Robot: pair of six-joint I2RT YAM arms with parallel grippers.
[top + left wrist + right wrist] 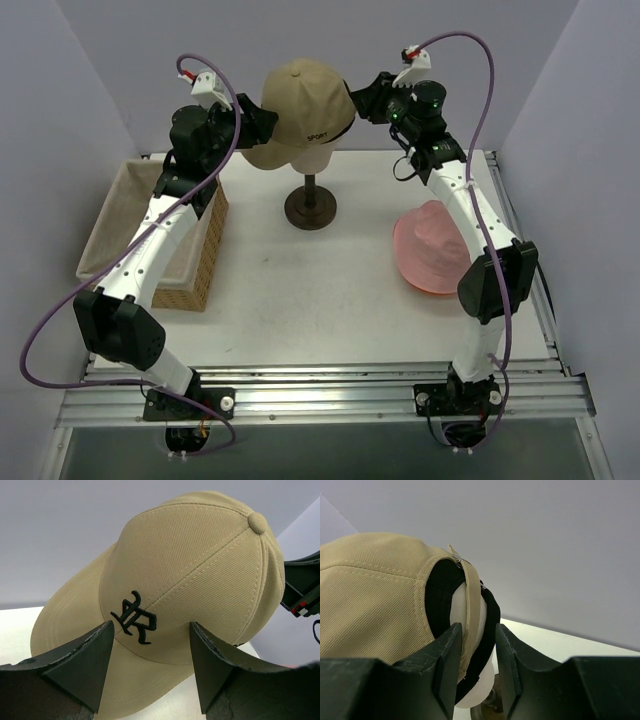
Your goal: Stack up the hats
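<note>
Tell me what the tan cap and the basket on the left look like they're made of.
Tan cap: likely cotton twill, matte; fine diagonal ribbing and stitched seams show. Basket: seemingly woven wicker, its brown side showing a weave, with a pale cloth-like liner.

Left arm (pixel 150 250), right arm (pixel 470 215) stretched to 12 o'clock. Left claw (pixel 264 121) faces 3 o'clock, jaws wide. Right claw (pixel 358 101) faces 9 o'clock, closing on tan cap (pixel 300 100).

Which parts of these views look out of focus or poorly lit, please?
Top external: even soft light, sharp, barely any shadows. Left wrist: tan cap crisp, near jaws dark and slightly soft. Right wrist: jaws dark and soft, the cap's strap in focus.
</note>
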